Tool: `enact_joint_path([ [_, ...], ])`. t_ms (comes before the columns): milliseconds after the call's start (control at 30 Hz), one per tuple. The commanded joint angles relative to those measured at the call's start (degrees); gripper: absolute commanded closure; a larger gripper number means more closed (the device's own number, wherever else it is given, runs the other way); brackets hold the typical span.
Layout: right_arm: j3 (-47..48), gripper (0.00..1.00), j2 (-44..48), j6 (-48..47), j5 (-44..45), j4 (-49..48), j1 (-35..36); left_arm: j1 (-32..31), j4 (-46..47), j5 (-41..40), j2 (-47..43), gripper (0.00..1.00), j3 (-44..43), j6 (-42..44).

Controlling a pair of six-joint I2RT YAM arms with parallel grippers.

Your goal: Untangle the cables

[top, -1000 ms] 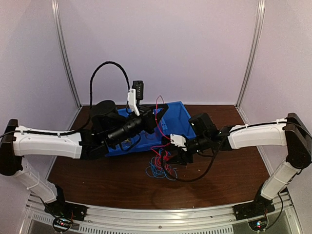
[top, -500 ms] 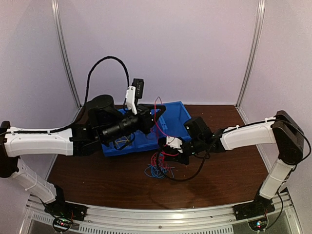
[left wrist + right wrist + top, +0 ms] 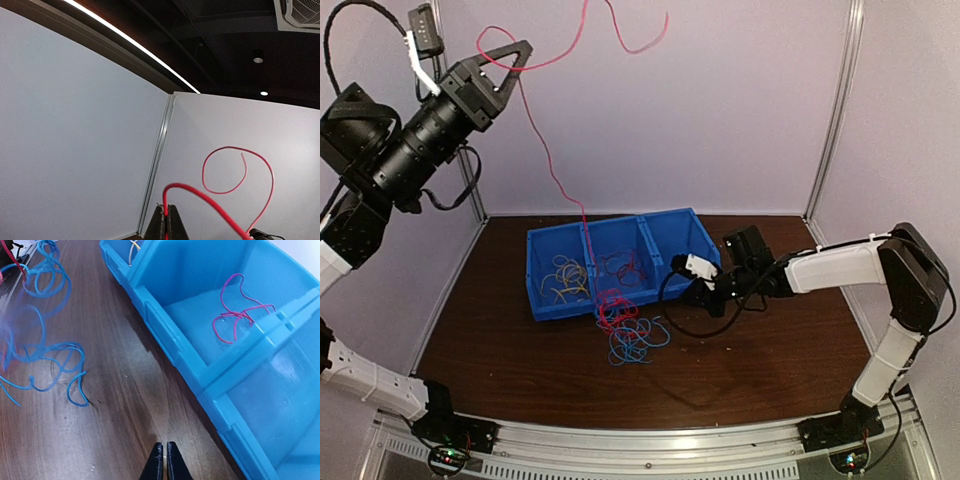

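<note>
Left arm has swung up and away from the bin since half a second ago, dragging one red strand with it; right arm has backed off toward 3 o'clock.

Top view: left gripper sits high at 10 o'clock, clenched on the red cable. That cable drops from it in a long line toward the blue bin, its free end curling past the gripper along the top edge. The tangle of red and blue cables lies on the counter, touching the bin's front wall at 6 o'clock. Yellow cables are in the left compartment, a few red ones in the middle one. Right gripper is low, near the tangle at its 3 o'clock, apart from it.

Left wrist view: fingers pressed together, red cable rising from between them and looping off toward 2 o'clock against the wall.

Right wrist view: right gripper clamped together with nothing between its fingers, just over bare counter. Blue strands lie at 10 o'clock, well apart. Bin runs along 1 to 4 o'clock.
</note>
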State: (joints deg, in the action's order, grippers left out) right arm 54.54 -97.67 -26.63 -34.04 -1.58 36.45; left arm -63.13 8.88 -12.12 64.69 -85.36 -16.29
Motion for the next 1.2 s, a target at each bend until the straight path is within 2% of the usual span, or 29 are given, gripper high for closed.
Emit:
enact_joint_path([
  [0,-1.4,0.94,3.9,0.6,-2.7,1.0,-3.2,-0.3,-2.4,-6.4,-2.8,1.00,-0.4,4.8],
  [133,2.5,0.79,7.6,-3.3,-8.7,7.9,-1.7,-0.3,-2.4,-8.0,-4.0,1.00,2.8,4.2],
  [267,7.9,0.61,9.1,-3.2,-10.7,11.3,3.4,-0.3,-2.3,-7.3,-4.1,1.00,7.5,1.6],
  [400,13.6,0.52,5.3,-0.5,-11.6,12.0,9.6,-0.3,-0.7,-8.2,-4.8,1.00,12.6,-0.9],
  [533,17.9,0.46,-0.4,2.2,-10.5,9.3,14.1,-0.3,0.9,-7.8,-4.1,1.00,13.4,-2.5],
  [767,24.2,0.38,-7.1,8.2,-9.7,3.4,18.9,-0.3,1.0,-3.0,0.6,1.00,6.9,-3.1],
  [1167,30.0,0.35,-15.2,14.6,-13.0,-2.0,21.7,-0.3,0.0,4.1,6.6,1.00,-6.9,-5.1],
])
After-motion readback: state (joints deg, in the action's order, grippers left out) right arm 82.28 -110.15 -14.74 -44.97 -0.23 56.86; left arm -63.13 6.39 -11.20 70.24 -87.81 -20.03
